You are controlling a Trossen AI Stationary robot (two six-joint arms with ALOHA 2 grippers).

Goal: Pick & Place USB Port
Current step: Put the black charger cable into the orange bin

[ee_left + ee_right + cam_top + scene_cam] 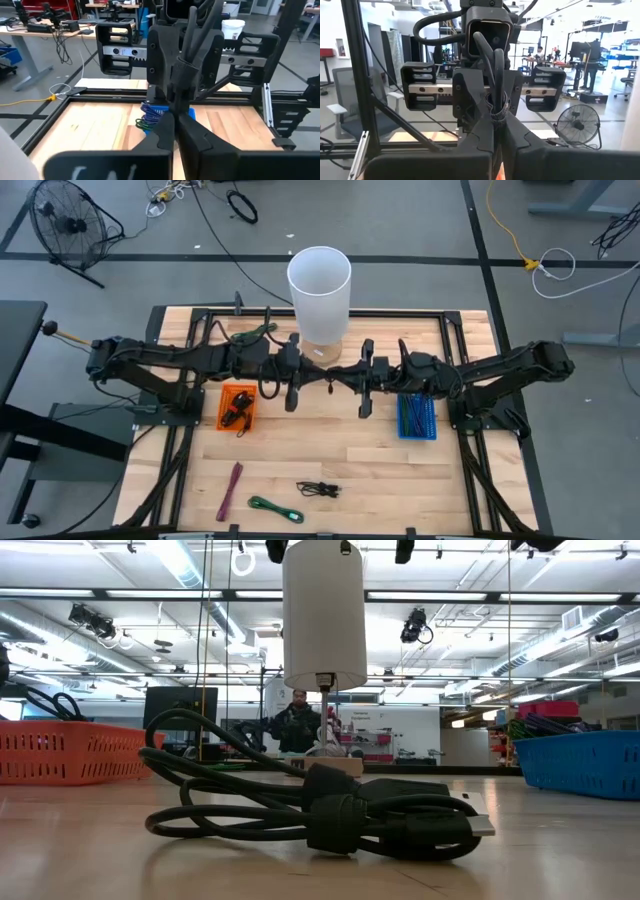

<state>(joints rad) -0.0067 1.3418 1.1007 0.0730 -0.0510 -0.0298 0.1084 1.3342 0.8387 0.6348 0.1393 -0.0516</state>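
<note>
A black cable bundle (pixel 183 60), its loops bound by a tie, stands between my two grippers high over the middle of the table. It also shows in the right wrist view as the bundle (pixel 495 75). My left gripper (pixel 173 120) and my right gripper (pixel 496 122) face each other, level, tip to tip, at left gripper (pixel 316 376) and right gripper (pixel 340 378). Both are shut on the bundle. A second black cable (pixel 318 489) lies on the table near the near edge, large in the low view as cable (pixel 320 810). My left gripper pinches the lower end of the cable bundle (pixel 176 102) between its two fingers, coming level from the table's left. The bundle is lifted clear and its loops rise above the fingertips. My right gripper pinches the same bundle just below its tie (pixel 498 111), coming level from the table's right. The loops stand upright above its fingers, in front of the left gripper's body.
A tall white cylinder (pixel 319 280) stands at the table's far middle, right behind the grippers. An orange bin (pixel 238 408) with black cables sits under the left arm, a blue bin (pixel 416 417) under the right. A purple strap (pixel 231 490) and a green cable (pixel 275 509) lie near the near edge.
</note>
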